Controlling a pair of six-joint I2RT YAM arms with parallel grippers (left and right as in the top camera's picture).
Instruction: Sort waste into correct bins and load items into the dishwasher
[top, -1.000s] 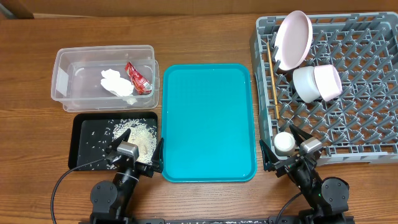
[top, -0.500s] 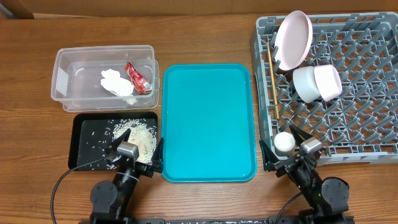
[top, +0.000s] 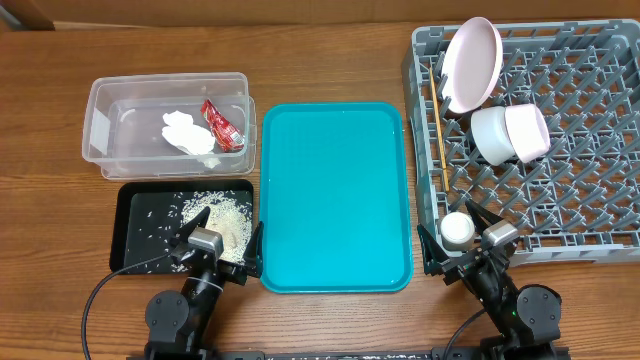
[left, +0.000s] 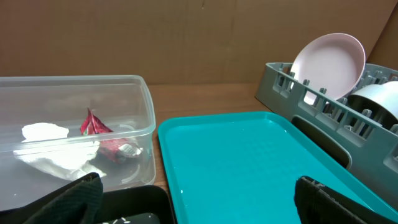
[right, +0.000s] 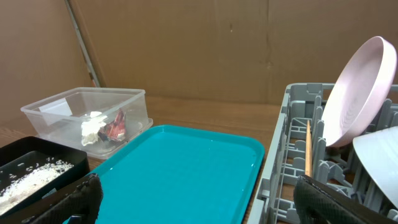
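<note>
The red wrapper (top: 222, 124) and napkin (top: 188, 133) lie in the clear tub (top: 100, 120), and the rice (top: 228, 215) in the black tray (top: 135, 235). Plate (top: 472, 62), bowl (top: 510, 134), cup (top: 458, 229) and chopsticks (top: 437, 125) sit in the grey rack (top: 600, 200). My left gripper (top: 216, 250) and right gripper (top: 462, 252) gape wide, empty.

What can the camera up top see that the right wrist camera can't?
Only the overhead view shows the small white cup sitting in the near left corner of the grey rack, and the rack's whole floor. The right wrist view shows the brown cardboard wall at the back. Both show the teal tray, the clear tub holding the red wrapper and white napkin, the rice in the black tray, and the chopsticks and pink plate in the rack.
</note>
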